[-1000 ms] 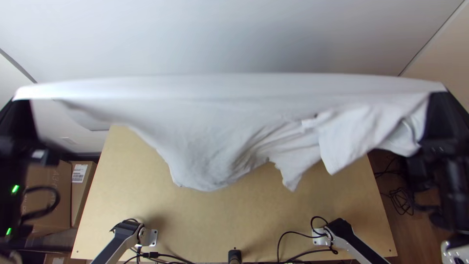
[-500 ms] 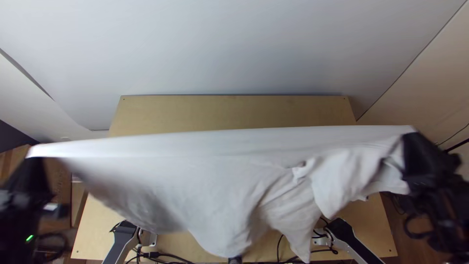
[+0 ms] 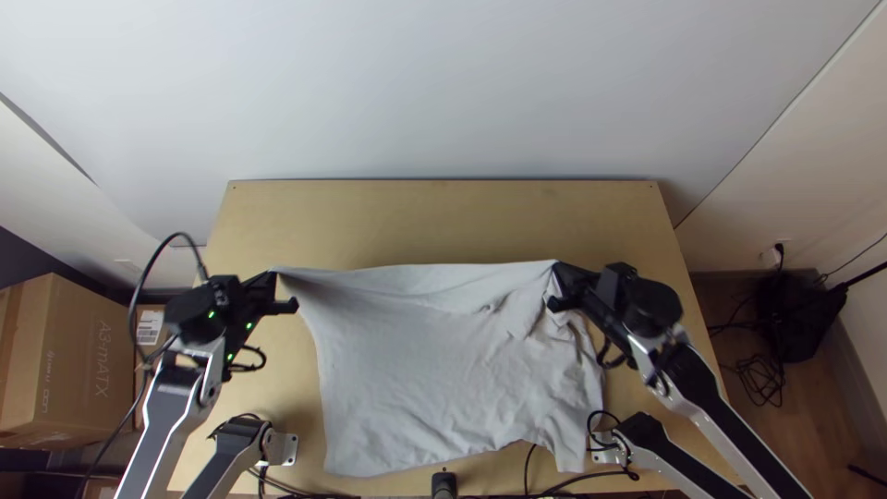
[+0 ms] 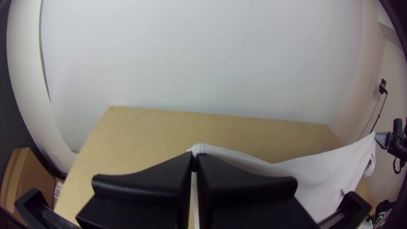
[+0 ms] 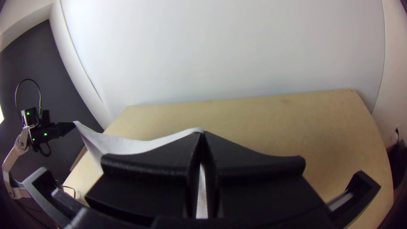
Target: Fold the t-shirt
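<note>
In the top view the white t-shirt (image 3: 416, 370) hangs between both grippers over the table's near half, its lower part spread toward the near edge, with wrinkles on the right. My left gripper (image 3: 274, 275) is shut on its upper left corner. My right gripper (image 3: 555, 268) is shut on the upper right corner. In the left wrist view, the left gripper (image 4: 194, 157) pinches the bunched edge of the t-shirt (image 4: 313, 174). In the right wrist view, the right gripper (image 5: 202, 135) pinches the other corner, and the t-shirt's edge (image 5: 123, 144) sags slightly toward the left gripper (image 5: 68, 126).
The wooden table (image 3: 443, 217) extends beyond the cloth to the white wall (image 3: 443, 83). Cables (image 3: 564, 479) lie along its near edge. Cardboard boxes (image 3: 69, 360) stand at the left, and a black bag (image 3: 790, 314) lies on the floor at the right.
Both grippers have come down and inward with the t-shirt still held. Its top edge, stretched taut and wide before, is now shorter and slightly slack, and the cloth is lower over the table.
</note>
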You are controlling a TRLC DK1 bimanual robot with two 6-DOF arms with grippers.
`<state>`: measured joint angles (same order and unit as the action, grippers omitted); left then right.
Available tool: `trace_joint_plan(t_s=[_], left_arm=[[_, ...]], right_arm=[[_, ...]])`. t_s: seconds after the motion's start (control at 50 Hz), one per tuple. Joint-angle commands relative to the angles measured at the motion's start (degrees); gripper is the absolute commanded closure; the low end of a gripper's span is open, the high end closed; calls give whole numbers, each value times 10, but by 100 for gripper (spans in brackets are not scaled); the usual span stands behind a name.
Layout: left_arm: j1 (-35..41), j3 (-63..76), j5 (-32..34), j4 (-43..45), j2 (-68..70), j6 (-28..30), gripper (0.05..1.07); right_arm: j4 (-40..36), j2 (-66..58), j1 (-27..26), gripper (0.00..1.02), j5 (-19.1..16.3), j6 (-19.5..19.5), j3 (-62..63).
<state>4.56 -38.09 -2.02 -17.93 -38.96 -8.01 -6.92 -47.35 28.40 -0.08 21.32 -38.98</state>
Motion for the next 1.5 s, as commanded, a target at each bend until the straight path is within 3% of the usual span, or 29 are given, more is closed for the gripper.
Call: trace_joint_plan(t_s=[0.0, 0.3, 0.72, 0.76, 0.78, 0.82, 0.86, 0.88, 0.94, 0.98, 1.1, 1.18, 1.34, 1.48], left_arm=[[-24, 11, 15, 77, -87, -17, 105], [-61, -68, 40, 208, -360, -41, 105], [-75, -257, 40, 237, -611, -58, 105], [-75, -276, 39, 238, -626, -66, 105], [-75, -284, 39, 236, -633, -69, 101], [-74, -298, 39, 235, -644, -70, 79], [-72, -317, 39, 224, -657, -70, 53], [-72, -329, 39, 210, -664, -70, 45], [-74, -365, 36, 185, -678, -82, 18], [-76, -375, 36, 185, -679, -86, 11], [-85, -402, 35, 180, -666, -119, 10], [-90, -433, 38, 126, -654, -126, 10], [-82, -447, 40, 16, -580, -123, 10], [-61, -432, 69, -99, -511, -100, 10]], right_arm=[[74, -92, -19, 100, -5, 33, -7], [137, -381, -45, 100, -7, 49, -157], [133, -636, -87, 100, -8, 47, -385], [124, -649, -91, 94, -8, 48, -405], [118, -654, -92, 84, -8, 48, -414], [112, -660, -95, 57, -8, 48, -426], [99, -668, -100, 13, -9, 52, -443], [84, -673, -104, 2, -12, 57, -455], [50, -682, -112, 3, -13, 59, -492], [46, -682, -119, 3, -13, 63, -501], [45, -656, -143, 3, -12, 79, -514], [15, -620, -155, 3, -14, 83, -515], [-194, -552, -187, 3, -27, 89, -551], [-320, -491, -236, 3, -77, 89, -535]])
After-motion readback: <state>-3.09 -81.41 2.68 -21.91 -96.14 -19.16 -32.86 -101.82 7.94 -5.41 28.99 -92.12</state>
